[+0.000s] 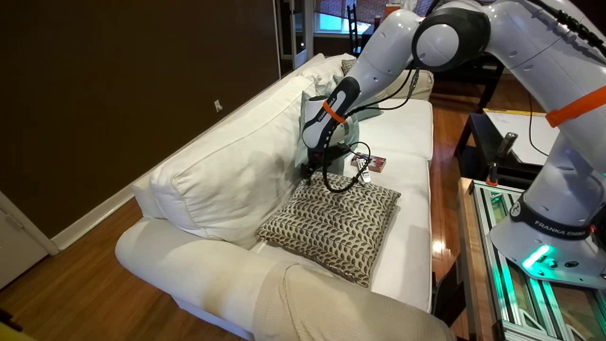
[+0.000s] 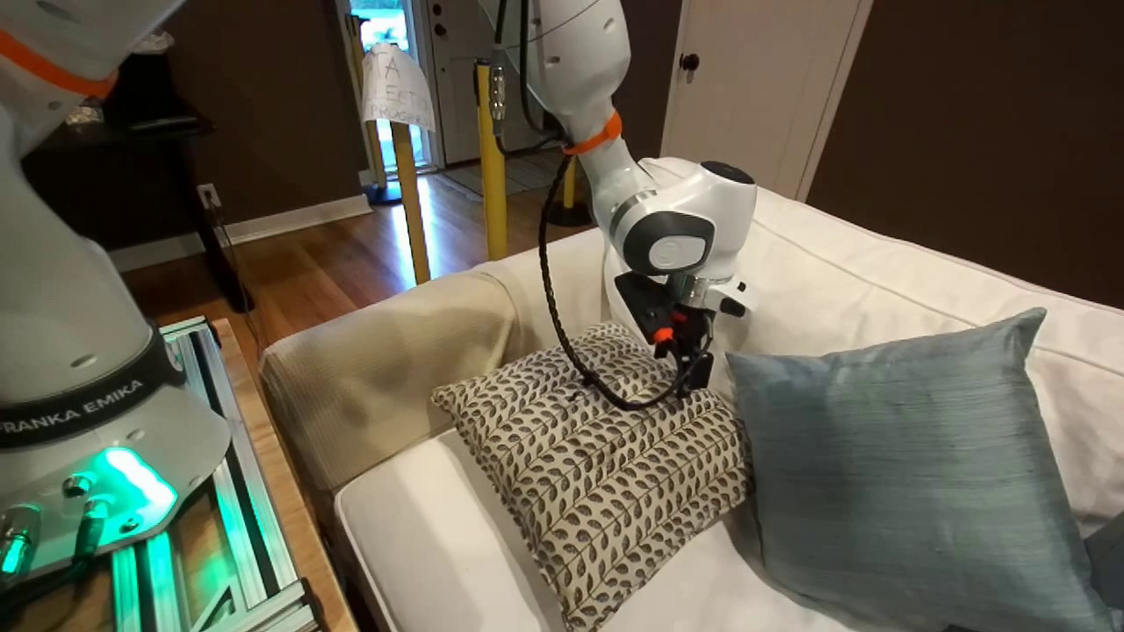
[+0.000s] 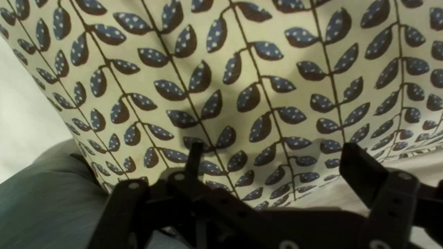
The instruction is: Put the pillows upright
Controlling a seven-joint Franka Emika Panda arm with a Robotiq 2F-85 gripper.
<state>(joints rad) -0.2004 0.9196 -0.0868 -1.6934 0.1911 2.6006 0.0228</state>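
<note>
White sofa (image 1: 189,255), back toward a brown wall (image 1: 132,71) that bears an outlet (image 1: 218,105) and a white baseboard (image 1: 94,219); a ribbed beige cover (image 1: 331,308) lies over part of one arm. The wood floor (image 1: 94,296) is glossy, with bright reflections. In an exterior view, beyond the sofa's far end: a dark chair (image 1: 352,33) and a window (image 1: 334,23), bluish light showing below its woven shade (image 1: 367,10). In an exterior view also: a white door (image 2: 764,96), yellow posts (image 2: 493,175) and a handwritten sign (image 2: 395,88).

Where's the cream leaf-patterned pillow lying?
In an exterior view, the square leaf-patterned pillow lies on the white fabric sofa, left of a square teal pillow.
</note>
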